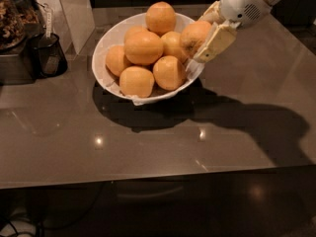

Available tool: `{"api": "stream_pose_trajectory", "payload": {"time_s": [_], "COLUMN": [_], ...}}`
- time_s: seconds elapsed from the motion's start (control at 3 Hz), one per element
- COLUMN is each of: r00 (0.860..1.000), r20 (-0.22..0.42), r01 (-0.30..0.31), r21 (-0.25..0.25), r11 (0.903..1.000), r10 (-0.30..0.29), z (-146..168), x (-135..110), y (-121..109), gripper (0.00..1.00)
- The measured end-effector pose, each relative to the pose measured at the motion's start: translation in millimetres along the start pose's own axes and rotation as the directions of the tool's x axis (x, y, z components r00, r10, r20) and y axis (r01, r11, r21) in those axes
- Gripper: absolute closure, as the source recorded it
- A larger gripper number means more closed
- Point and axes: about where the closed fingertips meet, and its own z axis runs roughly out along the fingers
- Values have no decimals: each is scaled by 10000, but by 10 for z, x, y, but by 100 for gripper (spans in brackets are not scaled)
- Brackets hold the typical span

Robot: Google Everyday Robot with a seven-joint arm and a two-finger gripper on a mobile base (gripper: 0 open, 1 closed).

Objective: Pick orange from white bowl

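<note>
The white bowl (104,43) stands on the dark glossy countertop at the upper middle, holding several oranges (143,47). My gripper (201,37) reaches in from the upper right and is shut on one large orange (193,34) at the bowl's right rim. One cream finger (216,42) lies across the orange's front right and the other shows behind it. The held orange sits slightly above the rim, close beside the pile.
A small black cup (48,56) stands left of the bowl, next to a dark container (12,23) at the far left. A white upright panel (74,9) stands behind them. The counter's front edge (158,179) runs across the lower part of the view.
</note>
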Motion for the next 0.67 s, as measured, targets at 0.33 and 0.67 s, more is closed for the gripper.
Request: {"api": "stream_pose_trajectory", "payload": {"time_s": [0.33,0.67], "r00": [9885,9603], "r20": [1506,2790], "r01": [111,-173], "r21": [226,479], "r11": [9997,9987], "r10": [-144,33], "z": [-323,-611], "x": [-145,-180], "y": [179,448], "gripper": [100,100]}}
